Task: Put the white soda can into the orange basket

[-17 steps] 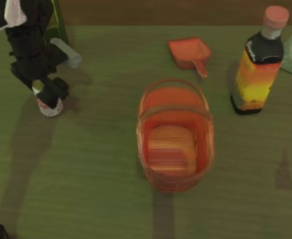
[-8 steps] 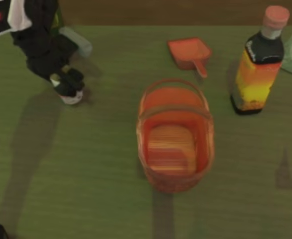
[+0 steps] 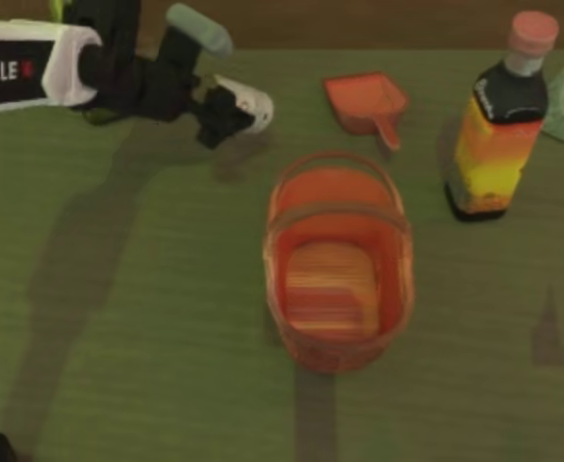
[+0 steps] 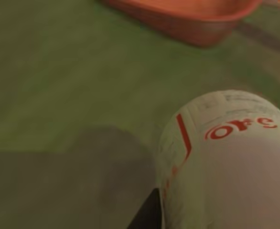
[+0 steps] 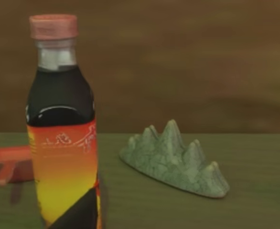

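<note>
Left gripper (image 3: 226, 114): clamped on the white soda can (image 3: 246, 102), carried tilted above the table (image 3: 147, 318), near its far edge.
Can writing: red letters, roughly "ore", plus a red stripe; rest unreadable (image 4: 235, 157).
Arm marking: "AGILE" on the white sleeve.
Orange basket (image 3: 338, 265): beyond the gripper's tip, toward the right and nearer the camera; apart from the can.
Orange scoop tray (image 3: 367, 102): past the can, rightward.
Right gripper: not seen; its wrist camera faces a dark sauce bottle (image 5: 63, 129) with an illegible orange-yellow label.

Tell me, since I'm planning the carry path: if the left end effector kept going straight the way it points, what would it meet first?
Probably the small orange scoop tray. The left end effector, holding the white soda can, points toward it, though heights are unclear.
</note>
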